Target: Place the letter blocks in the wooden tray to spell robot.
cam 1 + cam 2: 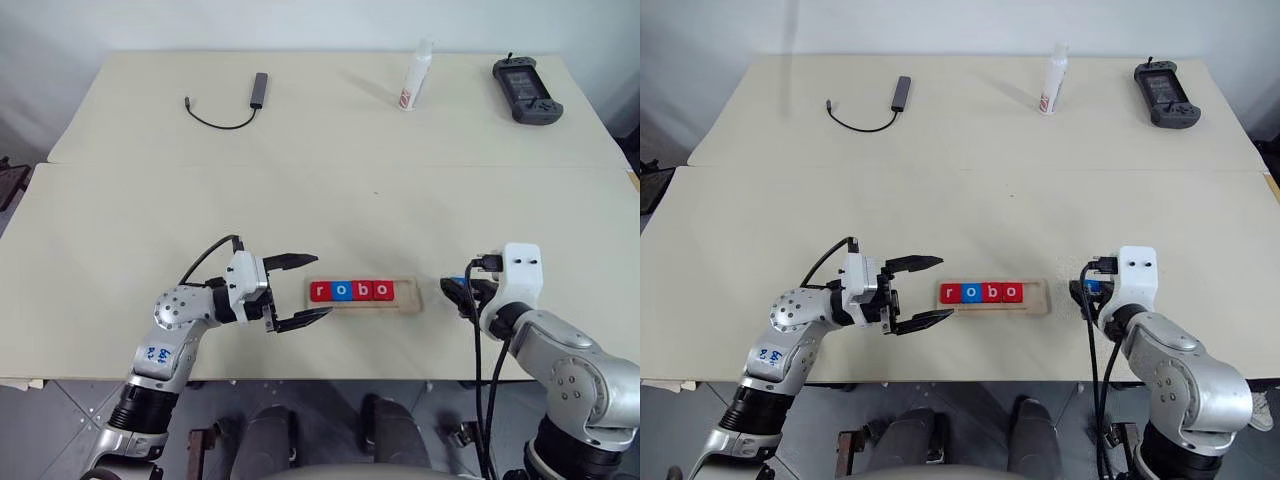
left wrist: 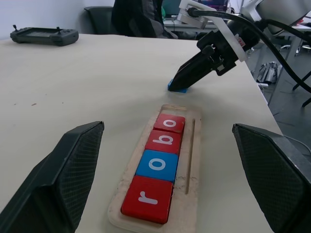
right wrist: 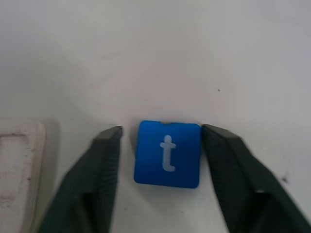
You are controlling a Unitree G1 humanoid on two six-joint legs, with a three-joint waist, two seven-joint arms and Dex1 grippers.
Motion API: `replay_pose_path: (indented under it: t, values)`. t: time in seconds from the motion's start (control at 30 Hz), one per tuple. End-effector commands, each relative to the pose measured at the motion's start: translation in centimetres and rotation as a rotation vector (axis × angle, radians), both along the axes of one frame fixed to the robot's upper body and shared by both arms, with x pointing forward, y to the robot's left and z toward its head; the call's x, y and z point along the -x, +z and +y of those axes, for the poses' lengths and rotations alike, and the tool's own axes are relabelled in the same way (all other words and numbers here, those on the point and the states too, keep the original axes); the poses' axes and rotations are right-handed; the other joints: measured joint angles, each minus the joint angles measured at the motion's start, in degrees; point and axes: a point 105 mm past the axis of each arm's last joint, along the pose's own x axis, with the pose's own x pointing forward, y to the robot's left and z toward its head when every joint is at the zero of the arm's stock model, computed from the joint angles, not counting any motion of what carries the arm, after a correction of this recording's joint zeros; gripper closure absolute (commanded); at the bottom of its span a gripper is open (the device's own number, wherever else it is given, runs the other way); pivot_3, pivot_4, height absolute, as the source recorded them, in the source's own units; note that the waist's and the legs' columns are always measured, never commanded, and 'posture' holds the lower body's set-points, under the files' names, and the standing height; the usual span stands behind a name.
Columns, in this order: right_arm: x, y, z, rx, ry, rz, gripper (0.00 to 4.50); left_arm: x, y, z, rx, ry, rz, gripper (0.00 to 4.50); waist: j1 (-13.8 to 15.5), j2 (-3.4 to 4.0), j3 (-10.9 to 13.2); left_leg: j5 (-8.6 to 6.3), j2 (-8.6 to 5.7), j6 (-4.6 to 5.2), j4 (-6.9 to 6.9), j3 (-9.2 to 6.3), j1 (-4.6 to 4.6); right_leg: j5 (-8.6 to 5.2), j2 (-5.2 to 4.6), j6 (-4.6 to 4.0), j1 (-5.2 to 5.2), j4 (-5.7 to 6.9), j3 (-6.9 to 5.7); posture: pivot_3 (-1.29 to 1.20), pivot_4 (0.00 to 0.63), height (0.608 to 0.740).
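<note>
4 letter blocks point(image 1: 350, 291) sit in the wooden tray point(image 1: 410, 298); 1 blue block point(image 3: 168, 154) sits between the right gripper's point(image 3: 161, 145) wide fingers.

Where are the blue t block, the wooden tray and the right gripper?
blue t block point(image 3: 167, 153): right wrist view, middle of its top face, on the white t.
wooden tray point(image 2: 192, 160): left wrist view, bare wood beside the tiles.
right gripper point(image 3: 160, 155): right wrist view, midway between its fingertips, either side of the block.

Four letter blocks point(image 1: 351, 291) in wooden tray point(image 1: 411, 298), "t" block point(image 3: 167, 154) just right of it, apparently flat on table point(image 1: 320, 200)
</note>
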Motion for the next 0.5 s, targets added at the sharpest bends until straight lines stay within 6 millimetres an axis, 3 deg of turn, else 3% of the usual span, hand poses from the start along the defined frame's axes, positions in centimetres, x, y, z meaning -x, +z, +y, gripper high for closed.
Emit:
replay_pose_path:
  t: [0.03, 0.17, 0.3, 0.5]
  values:
    - [0.5, 2.0, -1.1, 0.056, 0.151, -0.025, 0.41, 0.2, 0.7, 0.3, 0.019, 0.014, -0.027, 0.00, 0.2, 0.01, 0.0, 0.00, -0.01, 0.01, 0.00, -0.01, -0.01, 0.00, 0.00, 0.00, 0.00, -0.01, 0.00, 0.00, 0.150, 0.740]
    - [0.9, 3.3, -2.3, 0.180, 0.414, -0.030, 0.41, 0.3, 0.5, 0.6, 0.013, 0.022, -0.024, 0.00, 0.2, 0.01, 0.0, -0.06, -0.01, 0.08, -0.02, -0.01, -0.02, 0.00, 0.00, 0.00, 0.02, -0.11, -0.02, 0.00, 0.150, 0.740]
    - [1.5, 3.0, -3.0, 0.340, 0.748, -0.020, 0.41, 0.2, 0.7, 0.7, 0.015, 0.043, -0.035, 0.00, 0.0, -0.04, 0.0, -0.07, 0.00, 0.08, -0.08, 0.05, 0.03, 0.00, 0.01, 0.00, 0.04, -0.16, -0.01, 0.00, 0.150, 0.740]
    - [0.1, 2.0, -4.5, 0.443, 0.977, -0.001, 0.41, 0.6, 0.8, 0.7, 0.017, 0.051, -0.039, 0.00, -0.1, -0.07, 0.0, -0.06, 0.03, 0.07, 0.04, 0.11, 0.10, 0.01, 0.02, 0.02, 0.11, -0.13, 0.02, 0.00, 0.150, 0.740]
